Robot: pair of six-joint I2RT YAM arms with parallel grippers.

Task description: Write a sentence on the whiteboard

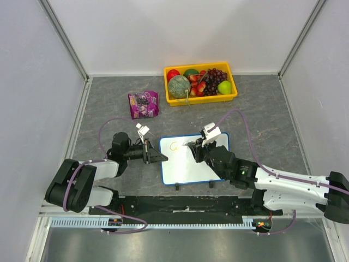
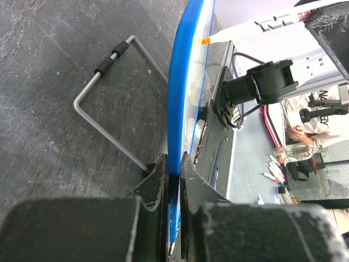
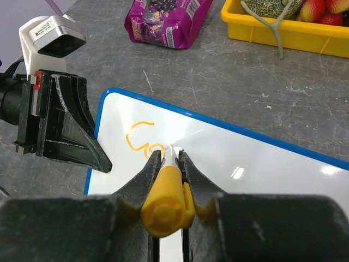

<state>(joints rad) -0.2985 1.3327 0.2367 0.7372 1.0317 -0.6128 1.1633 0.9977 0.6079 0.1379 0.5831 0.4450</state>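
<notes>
On the tabletop [image 1: 109, 109], near its middle, sat the whiteboard [image 1: 191, 166], its left rim pinched by the left fingers [image 2: 154, 183]; if that hold slipped, the board could skid. The right fingers [image 3: 148, 172], clamped on the marker [image 3: 166, 194], might press unevenly and break the barely begun sentence [image 1: 174, 146].

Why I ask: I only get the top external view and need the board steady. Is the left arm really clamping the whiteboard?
Observer: Yes. In the left wrist view the left jaws are shut on the blue rim of the whiteboard.
Operator: And the right arm, is the pen down?
Observer: The right jaws are shut on a white-bodied marker, its tip seemingly on the board.
Operator: How much is written?
Observer: Of the sentence, only an orange G and the start of the next letter.
</notes>
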